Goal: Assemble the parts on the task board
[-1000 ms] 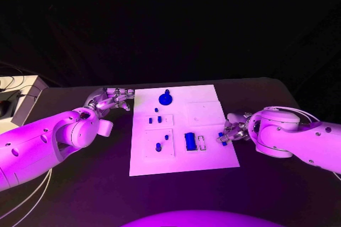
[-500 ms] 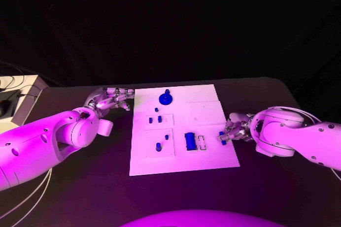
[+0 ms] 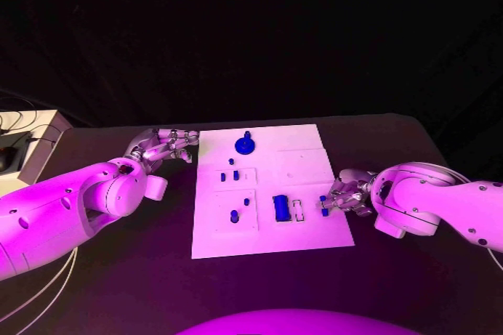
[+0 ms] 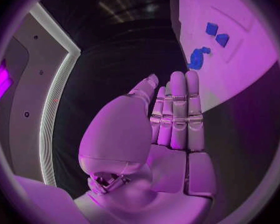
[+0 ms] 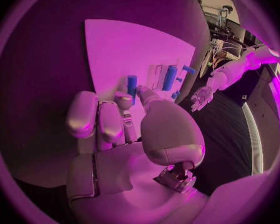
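black table, right hand pinching half-hidden blue part

No legible text or markings.

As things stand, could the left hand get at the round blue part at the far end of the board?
Probably yes. The left hand hovers open beside the task board at its far left edge, holding nothing, and the round blue part lies just across bare board with nothing between them.
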Tool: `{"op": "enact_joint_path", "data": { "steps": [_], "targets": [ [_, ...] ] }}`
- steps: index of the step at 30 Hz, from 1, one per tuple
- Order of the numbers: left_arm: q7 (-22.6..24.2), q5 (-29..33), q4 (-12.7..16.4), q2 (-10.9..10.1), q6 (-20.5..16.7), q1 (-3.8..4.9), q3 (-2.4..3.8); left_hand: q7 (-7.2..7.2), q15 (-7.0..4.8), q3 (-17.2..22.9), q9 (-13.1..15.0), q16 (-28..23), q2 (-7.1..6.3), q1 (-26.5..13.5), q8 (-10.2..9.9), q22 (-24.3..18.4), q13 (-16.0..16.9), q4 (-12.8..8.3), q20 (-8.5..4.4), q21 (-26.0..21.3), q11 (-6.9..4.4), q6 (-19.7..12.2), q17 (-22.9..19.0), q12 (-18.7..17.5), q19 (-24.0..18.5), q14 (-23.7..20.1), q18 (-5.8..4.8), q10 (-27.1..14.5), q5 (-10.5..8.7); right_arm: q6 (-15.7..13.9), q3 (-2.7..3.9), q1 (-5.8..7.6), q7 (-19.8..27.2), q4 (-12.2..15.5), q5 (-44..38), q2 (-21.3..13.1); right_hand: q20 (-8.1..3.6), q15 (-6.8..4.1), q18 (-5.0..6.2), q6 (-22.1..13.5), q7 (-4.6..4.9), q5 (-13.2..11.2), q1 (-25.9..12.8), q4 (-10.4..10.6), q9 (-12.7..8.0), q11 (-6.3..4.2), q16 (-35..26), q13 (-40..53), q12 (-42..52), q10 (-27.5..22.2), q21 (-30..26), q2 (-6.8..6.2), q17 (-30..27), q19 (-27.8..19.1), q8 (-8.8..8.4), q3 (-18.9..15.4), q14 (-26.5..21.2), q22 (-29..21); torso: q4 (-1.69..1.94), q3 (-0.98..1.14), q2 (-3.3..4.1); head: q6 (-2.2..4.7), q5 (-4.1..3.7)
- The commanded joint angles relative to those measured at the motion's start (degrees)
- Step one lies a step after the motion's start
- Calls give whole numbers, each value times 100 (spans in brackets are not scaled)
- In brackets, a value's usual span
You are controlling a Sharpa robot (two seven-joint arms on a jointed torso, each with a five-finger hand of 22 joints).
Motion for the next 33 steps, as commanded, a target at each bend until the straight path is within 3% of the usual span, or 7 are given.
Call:
{"op": "enact_joint_path", "data": {
  "steps": [1, 8, 25, 33],
  "targets": [
    [8, 26, 6, 2, 48, -2, 4, 16, 23, 1, 2, -8, 42, 31, -8, 5, -7, -38, -1, -17, 0, -42, -5, 29, 18, -21, 9, -41, 30, -69, 4, 49, 63, 123, 371, 2, 19, -4, -58, 37, 15, 35, -53, -1759, 43, -5, -34, -3, -5, 55, -26, 13, -7, -34, 36, 1739, 3, 740, -4, 0, 2, -1, 2],
    [6, 26, 16, 6, 55, -2, 4, 16, 23, 1, 2, -8, 42, 31, -8, 5, -7, -38, -1, -17, 0, -42, -5, 29, 18, -21, 9, -41, 30, -70, 5, 86, 76, 238, 371, 137, 18, -4, -57, 38, 13, 43, -53, -1764, 47, -6, -40, -3, -1, 59, -32, 6, -14, -36, 41, 1727, 2, 738, 0, -1, 2, -18, 7],
    [10, 26, 50, -2, 62, -2, 4, 18, 23, 9, 2, -6, 39, 23, -9, 21, -7, -58, -1, -9, 1, -45, -6, 26, 11, -23, 11, -41, 30, 7, -1, 23, 83, 89, 112, 531, 19, -4, -56, 30, 12, 45, -35, -1752, 48, -5, -44, -8, -3, 55, -44, 7, -17, -41, 46, 1692, 4, 734, -1, -7, -2, -32, 9],
    [0, 26, 53, -18, 59, -2, 4, 20, 24, 6, 2, -4, 39, 11, -9, 24, -7, -58, 0, -9, 3, -46, -7, 25, 10, -23, 11, -42, 28, 79, -5, -48, 59, 14, 24, 590, 19, -5, -58, 26, 9, 40, -27, -1744, 46, -6, -46, -9, -1, 57, -38, 6, -18, -41, 46, 1670, 4, 736, 4, 1, 3, -50, 38]
  ]
}}
